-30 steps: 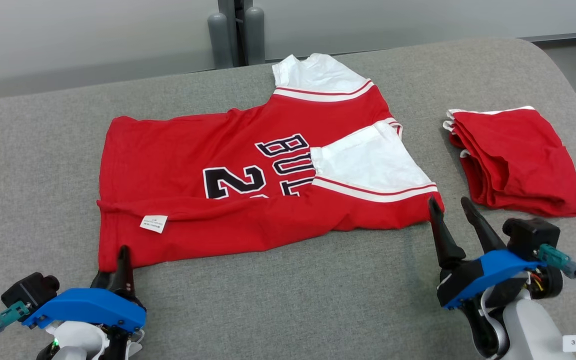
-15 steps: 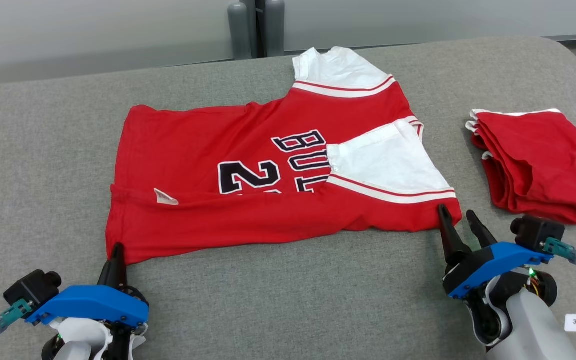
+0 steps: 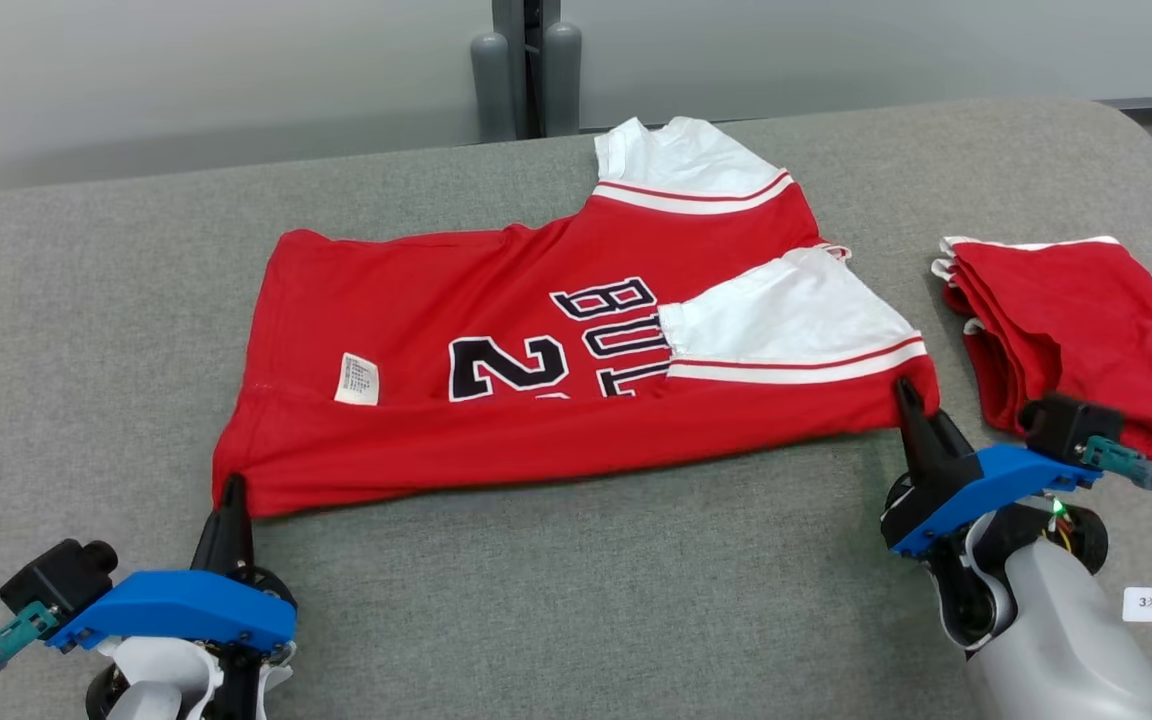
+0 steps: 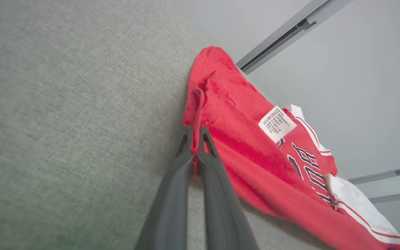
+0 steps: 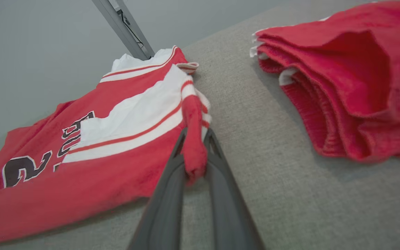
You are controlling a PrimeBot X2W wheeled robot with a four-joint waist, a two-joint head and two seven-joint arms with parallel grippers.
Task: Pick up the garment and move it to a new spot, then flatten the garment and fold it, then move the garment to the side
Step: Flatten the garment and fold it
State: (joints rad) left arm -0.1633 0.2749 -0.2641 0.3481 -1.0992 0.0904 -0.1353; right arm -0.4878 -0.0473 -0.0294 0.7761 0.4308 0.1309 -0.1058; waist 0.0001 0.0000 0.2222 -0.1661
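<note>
A: Listing item one: red jersey (image 3: 536, 400), spread on the grey padded table (image 3: 586, 600), mid-view, its near long edge folded over the numerals and one white sleeve laid across the lettering.
B: Claws?
A: Left gripper (image 3: 233, 490), at 7 o'clock of the jersey, fingers pinched together on the hem corner. Right gripper (image 3: 908, 392), at 4 o'clock, clamped on the shoulder-end corner.
B: Progress?
A: By my reading: moved and flattened, first fold in. Outstanding: further folds, then the shift aside.
B: Neighbours?
A: Folded red pile (image 3: 1086, 330), 3 o'clock, apart from the jersey.
B: Differences between views?
A: Each wrist view shows cloth caught between its own fingers, and the left one shows the care label (image 4: 277, 123) print. The head view gives both corners and the pile in one layout.
</note>
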